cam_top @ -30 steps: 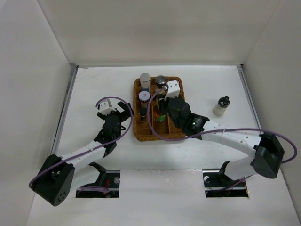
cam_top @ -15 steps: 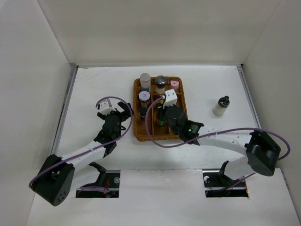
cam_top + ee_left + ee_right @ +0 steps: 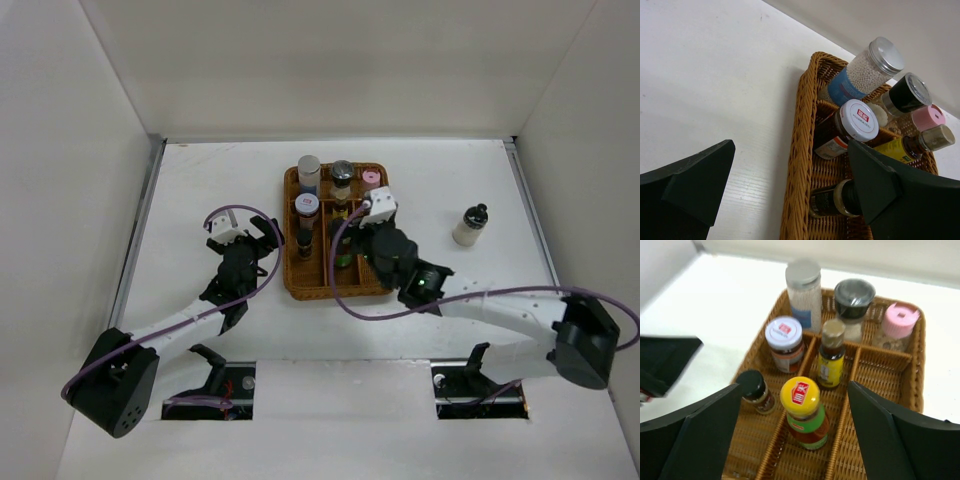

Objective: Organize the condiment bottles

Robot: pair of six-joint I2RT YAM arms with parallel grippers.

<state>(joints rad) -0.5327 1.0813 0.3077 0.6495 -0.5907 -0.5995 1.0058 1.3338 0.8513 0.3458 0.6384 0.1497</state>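
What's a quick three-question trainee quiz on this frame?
1. True or false: the yellow-capped bottle lies on its side in the wicker tray.
2. How many bottles stand outside the tray? A none, B one, C three.
3. Fill in: the jar in the tray's far right corner has a ____ cap.
Key: 1 false, it stands upright. 2 B, the black-topped bottle. 3 pink.

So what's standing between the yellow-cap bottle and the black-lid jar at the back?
A slim bottle with a yellow label and tan cap stands between the yellow-cap bottle and the black-lid jar. The right wrist view shows it.
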